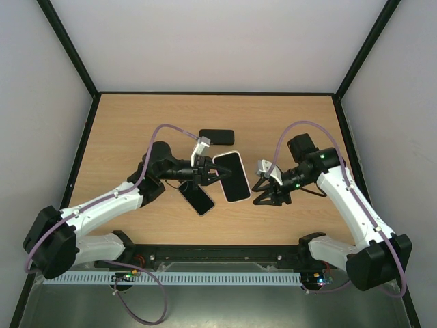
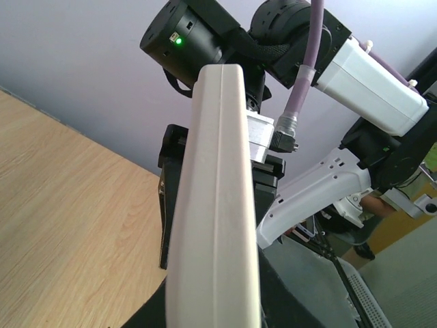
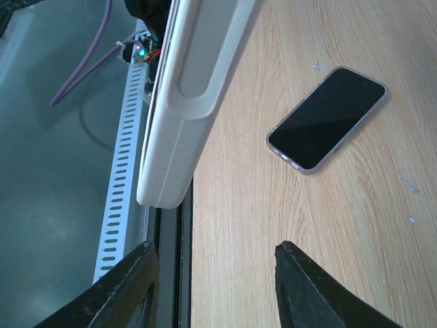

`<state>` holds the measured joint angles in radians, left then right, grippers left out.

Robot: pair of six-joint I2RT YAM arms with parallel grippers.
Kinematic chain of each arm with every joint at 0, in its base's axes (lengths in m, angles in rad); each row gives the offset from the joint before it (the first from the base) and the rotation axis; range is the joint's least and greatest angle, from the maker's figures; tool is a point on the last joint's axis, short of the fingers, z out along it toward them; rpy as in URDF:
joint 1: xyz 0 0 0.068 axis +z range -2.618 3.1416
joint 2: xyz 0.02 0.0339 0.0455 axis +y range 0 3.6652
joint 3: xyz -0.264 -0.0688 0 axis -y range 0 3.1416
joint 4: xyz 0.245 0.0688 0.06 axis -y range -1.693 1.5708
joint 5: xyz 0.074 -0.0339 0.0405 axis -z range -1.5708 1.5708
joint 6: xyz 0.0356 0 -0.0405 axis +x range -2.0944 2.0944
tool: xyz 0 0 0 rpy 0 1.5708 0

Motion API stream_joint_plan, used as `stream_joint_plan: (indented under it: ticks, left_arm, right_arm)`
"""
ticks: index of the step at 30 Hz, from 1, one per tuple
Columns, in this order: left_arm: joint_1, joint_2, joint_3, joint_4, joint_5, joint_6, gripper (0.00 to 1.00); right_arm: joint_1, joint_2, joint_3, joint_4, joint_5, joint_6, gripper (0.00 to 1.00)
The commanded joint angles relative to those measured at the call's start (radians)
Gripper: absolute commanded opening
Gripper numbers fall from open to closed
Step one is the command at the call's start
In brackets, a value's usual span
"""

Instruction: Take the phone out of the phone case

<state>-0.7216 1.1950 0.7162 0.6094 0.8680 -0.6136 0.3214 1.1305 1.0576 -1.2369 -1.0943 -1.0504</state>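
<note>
Over on the left, the left gripper [image 1: 212, 172] is clamped tight on one end of a white-edged phone [image 1: 231, 176], holding it lifted clear of the table [image 1: 136, 123] with its dark screen facing up. Just in front of that gripper, a dark-screened phone [image 1: 196, 198] lies flat on the wood. Behind the gripper lies a flat black slab on its own, touched by nothing; from this height I can't make out any camera on it. Moving right, the right gripper [image 3: 215, 249] hangs just beside the white-edged phone, fingers spread apart, nothing between them and no contact.
</note>
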Motion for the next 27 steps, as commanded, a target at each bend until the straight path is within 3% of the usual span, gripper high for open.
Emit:
stream_joint_plan:
  ticks: [1,11,27]
  left_arm:
    - [0.001,-0.020,0.048,0.040,0.044,-0.006,0.03]
    - [0.001,-0.011,0.052,0.046,0.055,-0.011,0.03]
    - [0.001,0.001,0.068,0.022,0.088,-0.013,0.03]
  right_arm:
    - [0.015,0.004,0.046,-0.035,-0.045,-0.016,0.46]
    - [0.118,-0.003,0.062,0.048,-0.065,0.119,0.46]
    - [0.122,-0.024,0.049,0.068,-0.040,0.120,0.30]
